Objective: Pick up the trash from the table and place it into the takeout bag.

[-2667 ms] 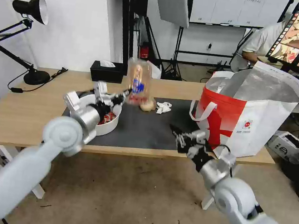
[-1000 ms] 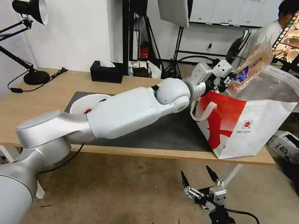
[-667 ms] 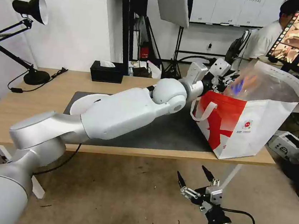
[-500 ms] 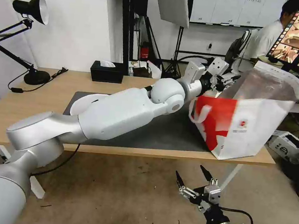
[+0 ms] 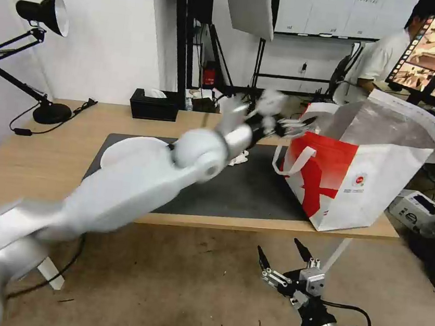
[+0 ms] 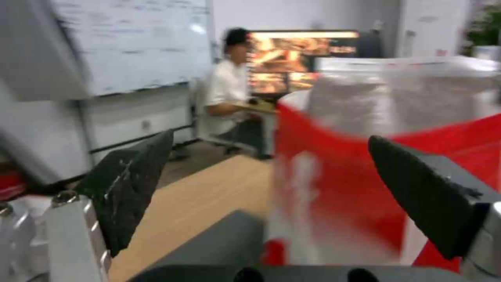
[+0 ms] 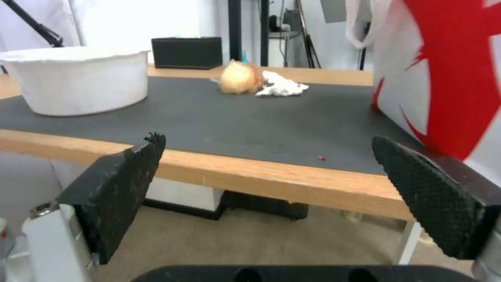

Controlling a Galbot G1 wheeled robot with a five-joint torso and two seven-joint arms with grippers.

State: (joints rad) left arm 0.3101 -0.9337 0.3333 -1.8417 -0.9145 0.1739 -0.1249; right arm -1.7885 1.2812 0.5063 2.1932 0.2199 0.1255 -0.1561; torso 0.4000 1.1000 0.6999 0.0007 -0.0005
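My left arm stretches from 7 o'clock up across the table (image 5: 29, 162) toward 1 o'clock, smeared with motion. My left gripper (image 5: 291, 124) hangs at the near rim of the bag (image 5: 379, 171); its fingers (image 6: 130, 188) are spread wide with nothing between them, and the bag's red band shows through the gap. The arm covers most of the bowl (image 5: 124, 150), so I cannot make out what it holds. The tissue (image 5: 239, 158) peeks out just past my forearm on the mat (image 5: 256, 188). From my right wrist, the ball (image 7: 240, 78) touches the tissue, well apart from the bowl. The tray is not something I can make out. My right gripper (image 5: 283, 254) hangs below the table edge at 5 o'clock, fingers wide and empty.
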